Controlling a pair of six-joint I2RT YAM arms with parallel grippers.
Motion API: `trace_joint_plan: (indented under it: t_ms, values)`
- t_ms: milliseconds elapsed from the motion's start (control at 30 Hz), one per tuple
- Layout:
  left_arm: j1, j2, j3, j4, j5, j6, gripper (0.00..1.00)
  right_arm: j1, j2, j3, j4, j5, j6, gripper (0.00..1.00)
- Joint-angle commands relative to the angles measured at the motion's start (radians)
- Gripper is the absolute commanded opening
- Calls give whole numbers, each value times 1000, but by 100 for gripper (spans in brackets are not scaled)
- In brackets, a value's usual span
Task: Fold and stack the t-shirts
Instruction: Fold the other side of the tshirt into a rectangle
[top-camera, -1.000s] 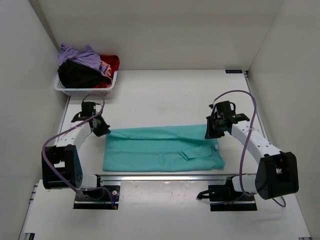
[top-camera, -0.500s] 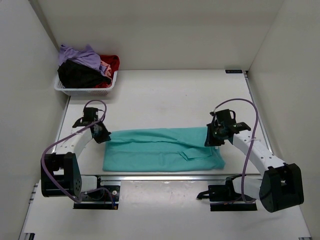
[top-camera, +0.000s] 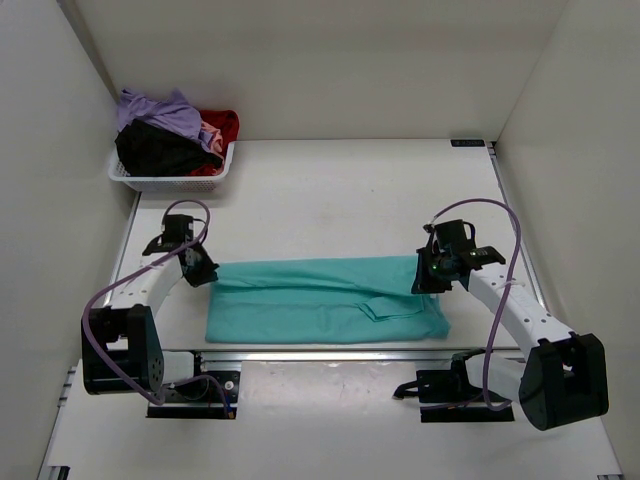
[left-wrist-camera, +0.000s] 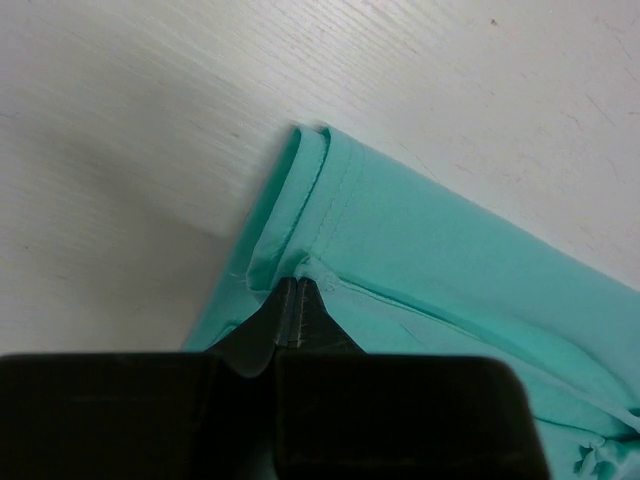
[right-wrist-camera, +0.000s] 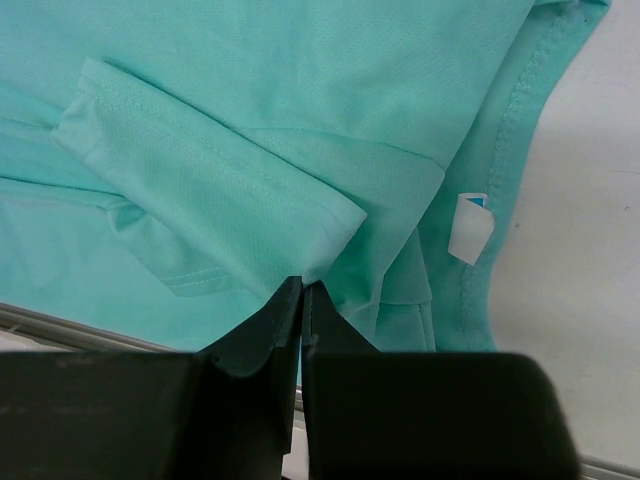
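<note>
1 teal t-shirt (top-camera: 325, 298) lies flat on the table (top-camera: 330, 190), stretched between the 2 claws. The left claw (left-wrist-camera: 297, 287) is pinched tight on a hemmed corner of it. The right claw (right-wrist-camera: 302, 287) is likewise closed on a folded sleeve edge, with 1 white tag (right-wrist-camera: 468, 227) just right of its tips. The cloth inside each pinch is hidden, probably 1 thin layer. Well beyond the left claw, 1 white basket (top-camera: 150, 183) holds a tangled heap of 4 shirts: lavender shirt (top-camera: 160, 110), black shirt (top-camera: 155, 150), red shirt (top-camera: 228, 125) and pink shirt (top-camera: 209, 133), the last mostly buried.
</note>
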Motion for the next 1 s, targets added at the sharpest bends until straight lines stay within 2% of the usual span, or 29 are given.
trace_joint_plan:
  t_ms: [0,367,433,467,500,533,567,600,667,767,800,867,967]
  values:
    - [16,-15,43,-8,-20,18,0,4,-23,-7,3,3,5,0]
    - [19,-47,-11,-35,-51,-11,0,30,-37,-19,-19,-19,25,0]
    - [30,-53,-9,-60,-60,-13,13,34,-32,-8,-42,-18,37,10]
    - [31,-54,0,-52,-69,-11,24,47,-28,-1,-57,-24,40,22]
    - [28,-54,10,-68,-74,-13,32,54,-34,5,-80,-3,60,42]
    - [28,-52,20,-75,-86,-11,34,66,-44,18,-85,8,82,55]
    - [31,-52,36,-77,-92,-19,37,73,-54,33,-104,28,88,61]
    - [24,-47,56,-83,-97,-23,39,89,-57,39,-120,52,102,70]
    - [24,-31,87,-88,-100,-27,39,80,-58,62,-129,88,122,76]
    - [6,6,127,-53,-62,-23,37,56,-22,84,-114,69,128,73]
    - [-13,8,138,-28,-33,-20,35,60,-3,93,-105,80,143,68]
    - [-63,38,145,19,-1,-23,31,97,25,102,-97,89,161,64]
    - [-137,90,144,89,4,-49,26,140,87,98,-62,94,194,24]
